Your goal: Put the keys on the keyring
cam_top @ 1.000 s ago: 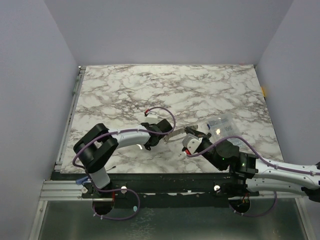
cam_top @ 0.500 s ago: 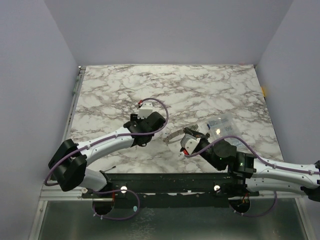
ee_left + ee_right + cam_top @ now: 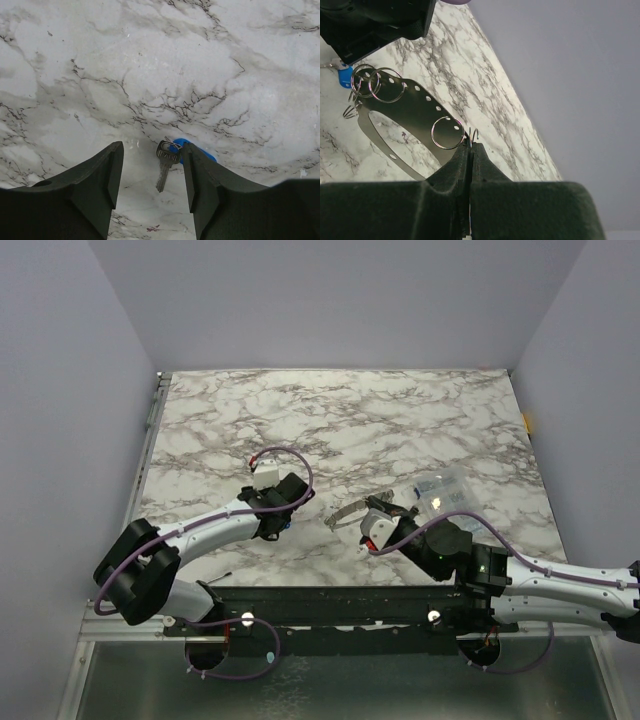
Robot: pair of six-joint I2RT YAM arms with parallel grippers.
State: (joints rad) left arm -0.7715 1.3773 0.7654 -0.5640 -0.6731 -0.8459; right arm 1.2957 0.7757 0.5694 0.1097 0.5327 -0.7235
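Overhead view of a white marble table [image 3: 400,420] with grey veins, two robot arms bolted at its near edge.

Nearest the bases, the right arm reaches in from 5 o'clock. The right gripper [image 3: 471,146] is clenched, fingertips pressed together on the edge of the keyring [image 3: 415,107], a flat grey metal hoop pierced with a row of small holes. The hoop is held off the table and sticks out from the fingers toward 8 o'clock. Several small wire rings [image 3: 447,132] hang on it, one close to the fingers and a cluster at the far end.

The left arm comes in from 7 o'clock, a purple cable [image 3: 285,455] looping over its wrist. The left gripper [image 3: 152,148] is released, jaws spread wide and pointing down at the marble, at about 9 o'clock from the keyring and near it but apart. A small metal key [image 3: 165,167] lies flat on the table between the open fingers, touched by neither on its blade. A blue plastic piece [image 3: 200,151] sits at its head end, partly hidden behind the finger at 3 o'clock (whether that finger touches it cannot be told).

Farther back, at 2 o'clock from the right gripper, a clear plastic box [image 3: 445,488] rests on the table.
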